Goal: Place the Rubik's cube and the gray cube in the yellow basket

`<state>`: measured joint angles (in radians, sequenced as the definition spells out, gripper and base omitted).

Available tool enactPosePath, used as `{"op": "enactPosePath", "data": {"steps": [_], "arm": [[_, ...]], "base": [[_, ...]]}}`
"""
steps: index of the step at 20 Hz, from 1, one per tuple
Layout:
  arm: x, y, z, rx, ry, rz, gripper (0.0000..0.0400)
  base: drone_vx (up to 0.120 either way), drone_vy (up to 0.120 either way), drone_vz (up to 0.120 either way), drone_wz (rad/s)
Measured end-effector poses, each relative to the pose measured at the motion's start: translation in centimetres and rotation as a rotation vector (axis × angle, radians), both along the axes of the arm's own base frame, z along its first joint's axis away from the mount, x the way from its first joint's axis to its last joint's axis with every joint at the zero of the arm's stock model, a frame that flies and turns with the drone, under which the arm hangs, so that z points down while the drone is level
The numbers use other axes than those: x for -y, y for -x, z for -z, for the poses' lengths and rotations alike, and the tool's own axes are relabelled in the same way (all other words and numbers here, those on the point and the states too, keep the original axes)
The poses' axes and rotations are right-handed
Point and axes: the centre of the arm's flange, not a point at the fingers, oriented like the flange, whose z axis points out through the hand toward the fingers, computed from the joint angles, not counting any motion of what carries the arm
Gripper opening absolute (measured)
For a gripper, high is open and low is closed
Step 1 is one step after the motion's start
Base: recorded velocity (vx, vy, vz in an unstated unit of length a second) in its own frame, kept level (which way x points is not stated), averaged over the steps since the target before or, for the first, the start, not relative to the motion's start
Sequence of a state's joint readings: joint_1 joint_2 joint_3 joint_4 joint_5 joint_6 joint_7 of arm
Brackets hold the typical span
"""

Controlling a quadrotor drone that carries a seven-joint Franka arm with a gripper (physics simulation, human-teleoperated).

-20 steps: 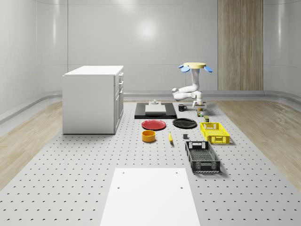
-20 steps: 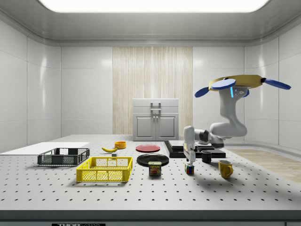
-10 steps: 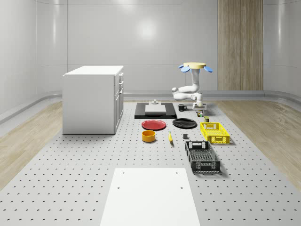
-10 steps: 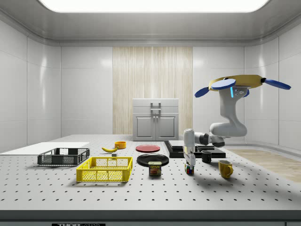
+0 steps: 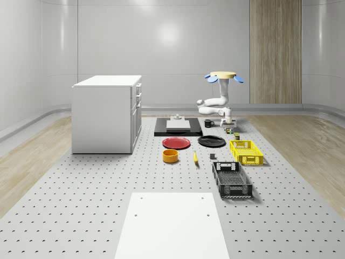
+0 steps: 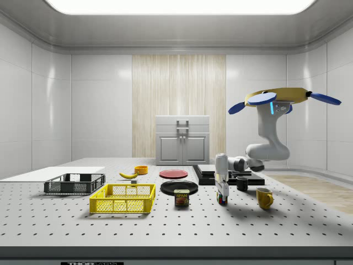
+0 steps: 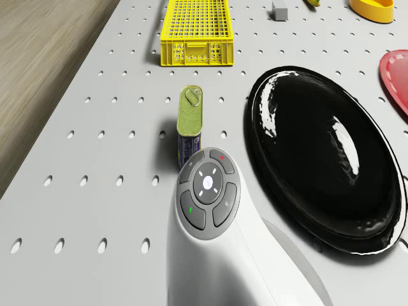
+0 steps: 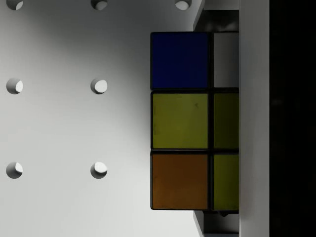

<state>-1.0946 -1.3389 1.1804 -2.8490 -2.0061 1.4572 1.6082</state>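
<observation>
The gripper (image 6: 222, 190) points straight down onto the Rubik's cube (image 6: 222, 198), which sits on the perforated table (image 6: 165, 221). In the wrist view the cube (image 8: 192, 121) lies close under the camera with gripper parts at its edges, but I cannot tell whether the fingers have closed on it.

The arm drops from the drone (image 6: 281, 96), bends at an elbow, then reaches level to a vertical wrist. The drone hovers above the table's far end.

In the side view, the yellow basket (image 6: 123, 199) lies at 9 o'clock from the cube, a tin can (image 6: 181, 197) between them. The gray cube (image 7: 280, 9) rests beside the basket.
</observation>
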Motion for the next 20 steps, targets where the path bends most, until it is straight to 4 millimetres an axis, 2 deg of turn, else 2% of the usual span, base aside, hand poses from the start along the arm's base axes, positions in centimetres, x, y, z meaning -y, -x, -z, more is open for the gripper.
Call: {"op": "enactPosePath", "data": {"steps": [4, 7, 11, 20], "arm": [[-0.03, 0.0, -0.26, 0.0, 0.0, 0.0, 0.04], [-0.04, 0.0, -0.35, 0.0, 0.0, 0.0, 0.036], [-0.05, 0.0, -0.4, 0.0, 0.0, 0.0, 0.0338], [-0.05, 0.0, -0.03, 0.0, 0.0, 0.0, 0.0326]], "base": [[0.0, 0.0, 0.0, 0.0], [0.0, 0.0, 0.0, 0.0], [0.0, 0.0, 0.0, 0.0], [0.0, 0.0, 0.0, 0.0]]}}
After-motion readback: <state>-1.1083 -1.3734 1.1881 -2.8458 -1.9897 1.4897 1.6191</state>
